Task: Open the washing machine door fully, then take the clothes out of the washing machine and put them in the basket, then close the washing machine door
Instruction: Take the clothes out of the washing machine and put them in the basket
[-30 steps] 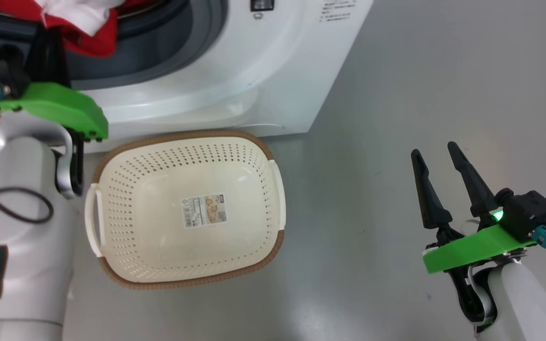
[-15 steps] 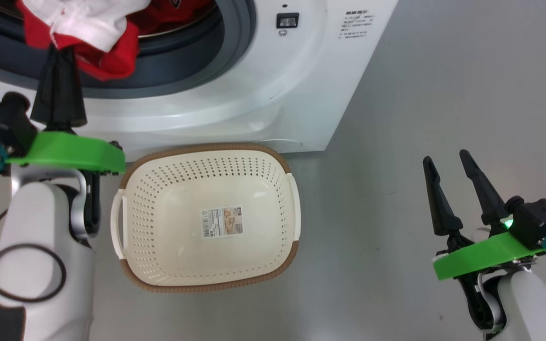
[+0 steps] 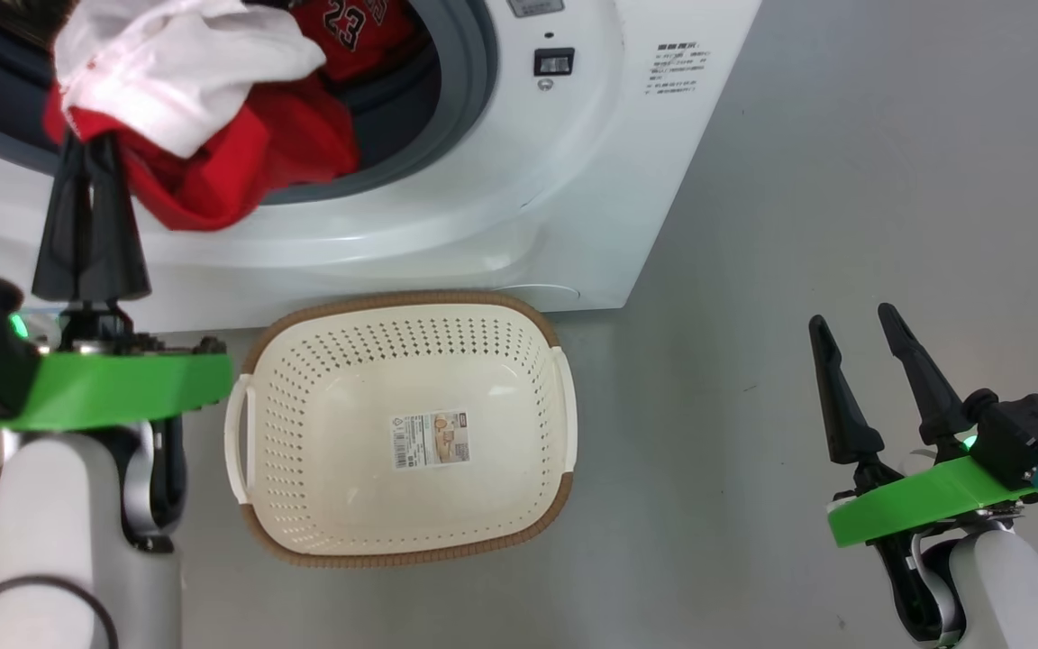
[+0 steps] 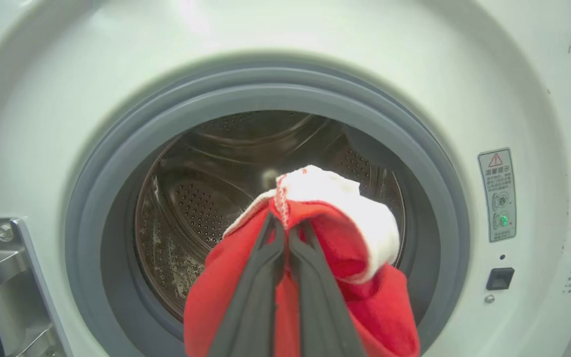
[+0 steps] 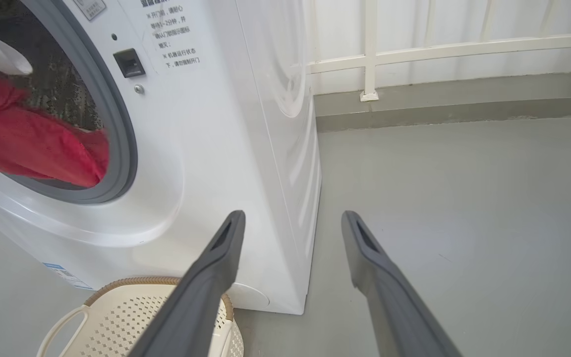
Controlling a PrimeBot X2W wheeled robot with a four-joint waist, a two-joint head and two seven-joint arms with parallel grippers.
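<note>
Head view: the left gripper (image 3: 89,144), raised in front of the washing machine (image 3: 483,198), had its two dark fingers pressed together on a fold of the clothes (image 3: 213,171), a red jersey bundled with white fabric. A second earlier the bundle sat further back in the machine's mouth; now more of it had been drawn forward, hanging out over the lower part of the grey rubber rim (image 3: 474,108). The camera had also shifted, so the changed framing was not movement of the objects. The basket (image 3: 411,302) sat on the floor (image 3: 753,270) just in front of the machine's base, holding no clothing. The right gripper (image 3: 852,315) hung off to the machine's right side, jaws spread with nothing between them, as it had a second before. Judged from this, the pull-out was under way; the drop into the basket and the door closing remained.

Left wrist view: the pinched red and white cloth was in front of the steel drum (image 4: 201,188); a metal hinge (image 4: 3,267) showed at the opening's left.

Writing: a white "23" (image 3: 343,22) showed on red fabric inside the opening; a warning label (image 4: 496,195) with a red triangle sat right of the opening, its Chinese print too small to read reliably; more Chinese lines ran down the machine's front; a blue label (image 5: 65,275) marked a lower corner; a sticker (image 3: 430,439) with a barcode lay on the basket's bottom, its text illegible.
</note>
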